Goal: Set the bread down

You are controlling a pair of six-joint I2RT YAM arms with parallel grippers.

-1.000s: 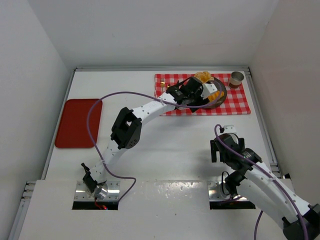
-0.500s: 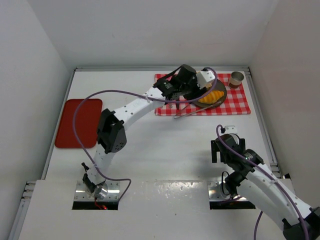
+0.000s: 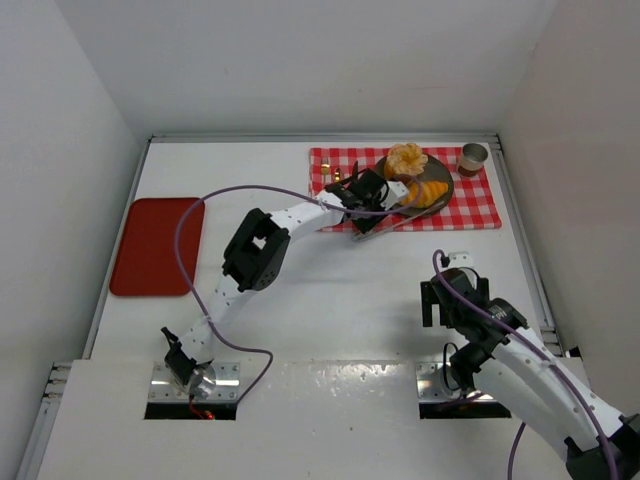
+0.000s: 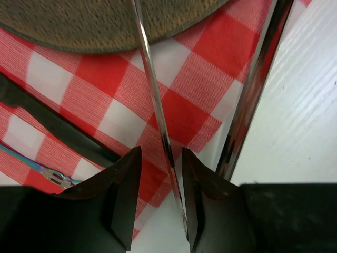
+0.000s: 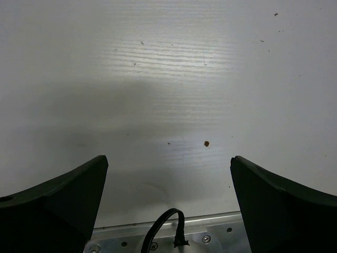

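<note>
Judging by how things lie, the placing looks essentially done: the flower-topped bun [image 3: 406,158] sits on the far side of the dark round plate [image 4: 95,26], and the croissant [image 3: 431,190] lies just right of and nearer than it on the same plate, the two close together. The plate rests on a red-and-white checked cloth [image 3: 480,205] at the far right of the tabletop [image 3: 330,290], with a small cup [image 3: 473,158] on the cloth's far right corner. No bread shows anywhere else, and the red tray [image 3: 155,245] far off to the left holds nothing. The left gripper [image 4: 161,155] hangs low over the near left edge of the cloth, just beside the plate. Its jaws are drawn close with only a narrow gap, and one steel arm of a pair of tongs [image 4: 158,105] runs through that gap while the other arm passes outside the right finger. Whether the jaws are pinching that arm or have let it go cannot be told. What seems left is to set the tongs down, if that is not already done, and draw the arm clear. The right gripper [image 5: 168,158] hovers over bare tabletop near its base, well apart from the cloth, with its jaws spread wide and holding nothing.
</note>
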